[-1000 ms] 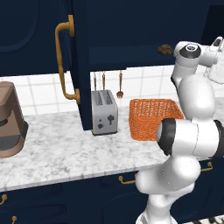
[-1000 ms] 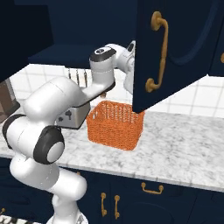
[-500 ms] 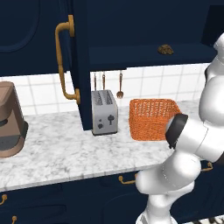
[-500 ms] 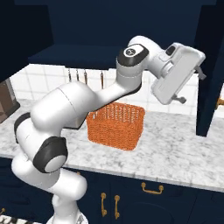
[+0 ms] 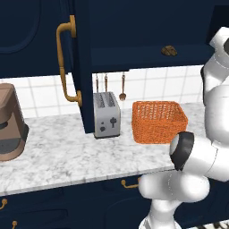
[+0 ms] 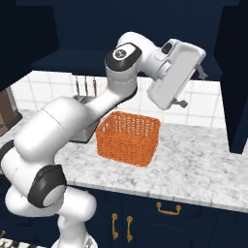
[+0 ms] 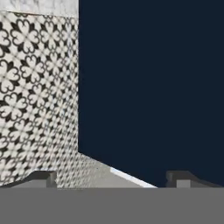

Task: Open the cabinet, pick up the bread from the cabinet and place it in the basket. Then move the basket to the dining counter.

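1. While the arm's white body fills the near foreground of both base views, the gripper (image 6: 191, 89) sits raised above the worktop, to the right of and higher than the basket, in front of the open cabinet.
2. Pincer state: spread wide, nothing between the fingers. Hand view shows the two dark fingertips (image 7: 43, 178) far apart at the bottom edge, facing a flat navy panel (image 7: 153, 87) with patterned tile (image 7: 37, 87) to its left.
3. Marble worktop (image 5: 67, 156) runs across the scene over navy drawers with gold pulls (image 6: 168, 208).
4. Brown coffee machine (image 5: 10, 123) stands at the left end of the worktop in the left base view.
5. Silver two-slot toaster (image 5: 106, 114) stands mid-counter, just beside the edge of the open cabinet door.
6. Orange wicker basket (image 5: 159, 120) sits upright on the worktop just right of the toaster, apart from it, nothing inside it.
7. Utensils (image 5: 122, 87) hang on the white tiled wall behind the toaster.
8. Cabinet (image 5: 147, 36) is open: left door (image 5: 82, 67) swung out with its curved brass handle (image 5: 66, 62) facing the camera; in the right base view the right door (image 6: 235, 77) stands open too.
9. Bread (image 5: 168, 50) lies on the cabinet shelf, above and behind the basket, well apart from the gripper.
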Controlling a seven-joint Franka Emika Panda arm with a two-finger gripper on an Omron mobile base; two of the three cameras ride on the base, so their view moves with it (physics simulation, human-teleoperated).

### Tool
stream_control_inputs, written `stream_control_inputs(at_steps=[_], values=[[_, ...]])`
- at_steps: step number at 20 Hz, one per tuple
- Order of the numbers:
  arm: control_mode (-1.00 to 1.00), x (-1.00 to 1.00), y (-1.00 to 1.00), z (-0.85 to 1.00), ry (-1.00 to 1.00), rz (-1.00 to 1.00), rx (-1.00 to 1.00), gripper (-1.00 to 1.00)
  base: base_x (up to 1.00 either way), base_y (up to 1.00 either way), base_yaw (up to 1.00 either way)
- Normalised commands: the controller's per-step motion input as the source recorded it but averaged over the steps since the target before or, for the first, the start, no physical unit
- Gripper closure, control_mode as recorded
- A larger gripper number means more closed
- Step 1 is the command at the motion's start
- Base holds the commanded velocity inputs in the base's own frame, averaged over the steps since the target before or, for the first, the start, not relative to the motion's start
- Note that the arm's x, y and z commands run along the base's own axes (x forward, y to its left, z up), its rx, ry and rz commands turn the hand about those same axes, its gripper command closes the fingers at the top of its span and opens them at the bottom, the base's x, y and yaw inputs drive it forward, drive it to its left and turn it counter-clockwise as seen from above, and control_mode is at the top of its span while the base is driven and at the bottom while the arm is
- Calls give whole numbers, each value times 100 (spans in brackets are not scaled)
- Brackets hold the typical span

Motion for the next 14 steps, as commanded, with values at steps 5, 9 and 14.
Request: stream_control_inputs(at_steps=[5, 9, 14], values=[[-100, -9, 100, -75, -4, 17, 26, -100, 0, 0, 0], [-100, -3, 75, -79, -3, 17, 64, -100, 0, 0, 0], [-100, 41, 66, -33, -1, 2, 79, -100, 0, 0, 0]])
